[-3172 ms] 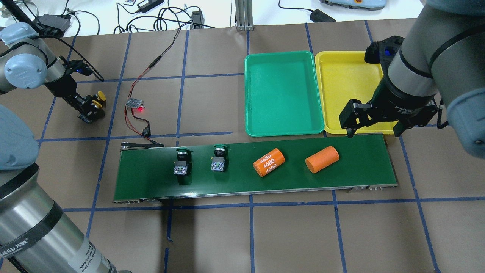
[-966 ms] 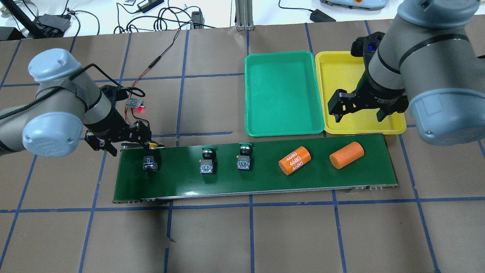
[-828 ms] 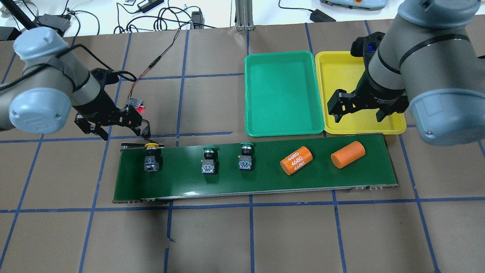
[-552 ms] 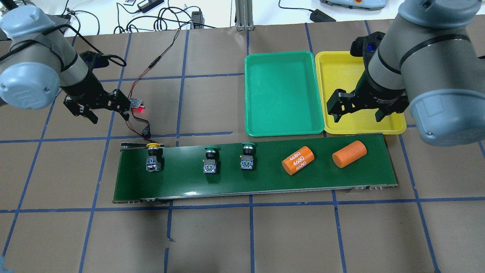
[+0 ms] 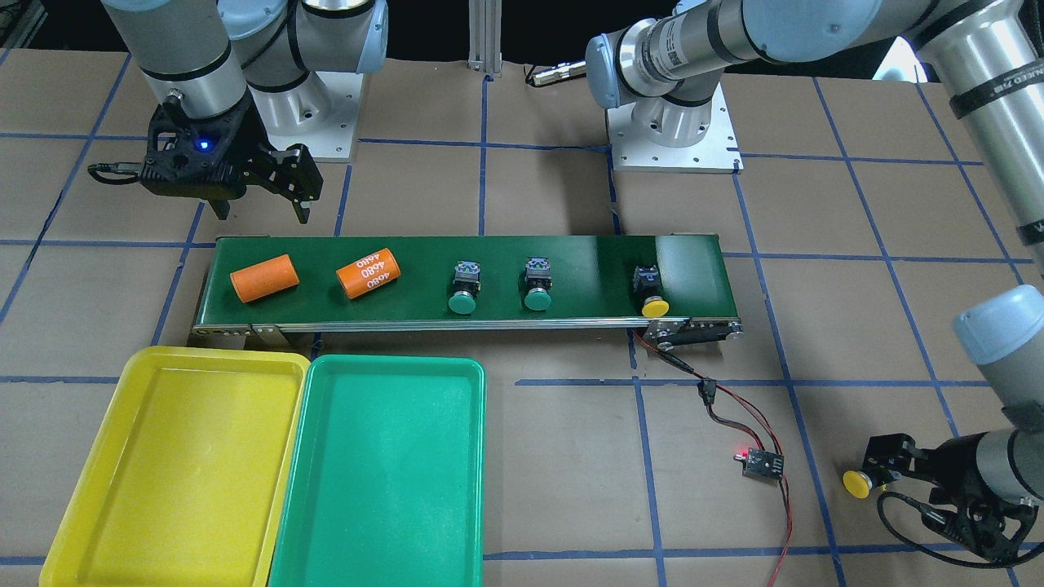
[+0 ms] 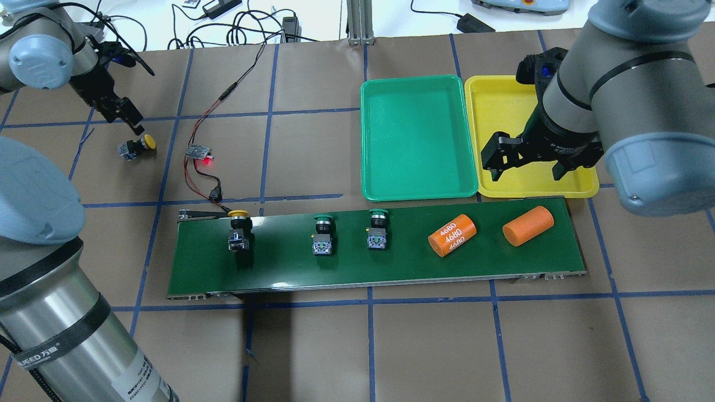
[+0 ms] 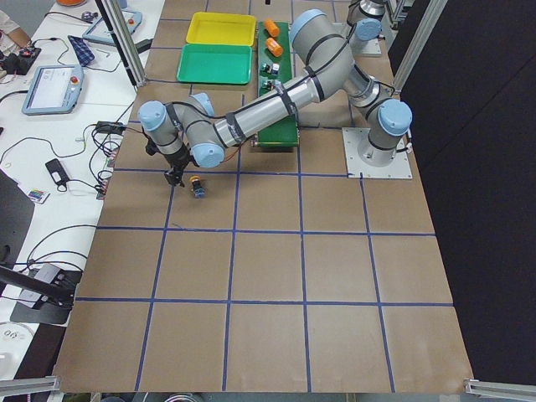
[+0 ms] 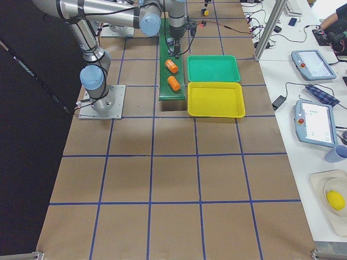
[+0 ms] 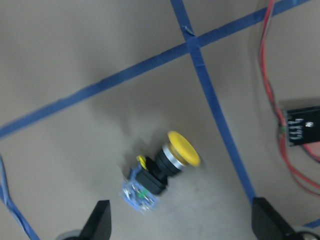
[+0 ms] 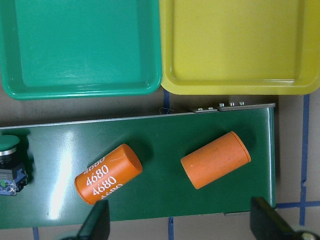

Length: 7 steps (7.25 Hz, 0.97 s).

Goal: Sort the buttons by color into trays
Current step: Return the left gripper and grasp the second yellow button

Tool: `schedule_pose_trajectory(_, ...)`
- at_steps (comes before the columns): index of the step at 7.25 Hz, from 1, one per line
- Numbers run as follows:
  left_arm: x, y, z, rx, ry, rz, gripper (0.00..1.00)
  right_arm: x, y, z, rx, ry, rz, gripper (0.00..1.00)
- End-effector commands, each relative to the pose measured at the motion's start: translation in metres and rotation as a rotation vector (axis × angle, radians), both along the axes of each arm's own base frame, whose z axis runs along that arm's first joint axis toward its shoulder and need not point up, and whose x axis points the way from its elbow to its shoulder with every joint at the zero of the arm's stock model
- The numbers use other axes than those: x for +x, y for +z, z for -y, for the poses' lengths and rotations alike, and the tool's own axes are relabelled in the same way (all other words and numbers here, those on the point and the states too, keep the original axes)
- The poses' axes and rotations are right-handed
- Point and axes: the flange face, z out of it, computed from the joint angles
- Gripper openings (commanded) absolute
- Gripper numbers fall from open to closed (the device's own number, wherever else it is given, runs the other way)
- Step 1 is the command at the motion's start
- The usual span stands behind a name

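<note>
My left end effector [image 9: 182, 222] is spread wide, holding nothing, just above a yellow-capped black push-button [image 9: 162, 172] lying on its side on the brown worktop [image 9: 75, 50]. My right end effector [image 6: 526, 167] is spread wide too, holding nothing, and hangs over the end of the long dark-green belt [image 6: 391, 268]. There two orange cylinders [image 6: 452, 235] [image 6: 528, 226] lie. A second yellow-capped button [image 6: 239, 231] and two green-capped buttons [image 6: 324, 237] [image 6: 378, 231] sit on that belt. The green plastic tray [image 6: 416, 134] and yellow plastic tray [image 6: 497, 111] sit side by side just past it.

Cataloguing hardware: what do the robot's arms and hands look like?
The left arm and right arm are silver-grey tubes with pale-blue joint caps; the left bears a white-lettered black band. The left hand and right hand are black, two-fingered, the right with a blue light.
</note>
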Motion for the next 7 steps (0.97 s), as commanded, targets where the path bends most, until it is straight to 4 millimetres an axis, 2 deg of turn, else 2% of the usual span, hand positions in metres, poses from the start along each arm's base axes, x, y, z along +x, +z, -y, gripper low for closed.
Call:
schedule_pose_trajectory(1,0.01,-0.033,-0.001,0.044,-0.094,-0.033,1.0,0.0,0.0,0.0,-0.001,0.0,-0.001,1.0)
schedule_pose_trajectory(2,0.013,-0.044,-0.008,0.065,-0.077,-0.047,1.0,0.0,-0.001,-0.001,0.002,0.0,-0.001,1.0)
schedule_pose_trajectory(3,0.017,-0.05,-0.017,0.082,-0.068,-0.056,0.73,0.0,-0.001,-0.002,0.004,0.0,-0.001,1.0)
schedule_pose_trajectory(4,0.014,-0.047,-0.022,0.091,-0.074,-0.058,0.32,0.0,-0.002,-0.002,0.007,0.0,-0.001,1.0)
schedule_pose_trajectory(5,0.015,-0.045,-0.022,0.087,-0.08,-0.059,0.18,0.0,-0.002,-0.002,0.007,0.0,-0.001,1.0)
schedule_pose_trajectory(6,0.011,-0.027,-0.025,0.105,-0.065,-0.064,0.01,0.0,-0.003,-0.002,0.008,0.001,-0.001,1.0)
schedule_pose_trajectory(7,0.001,0.01,-0.045,0.196,0.117,-0.072,0.0,0.001,-0.007,-0.005,0.016,0.003,0.002,1.0)
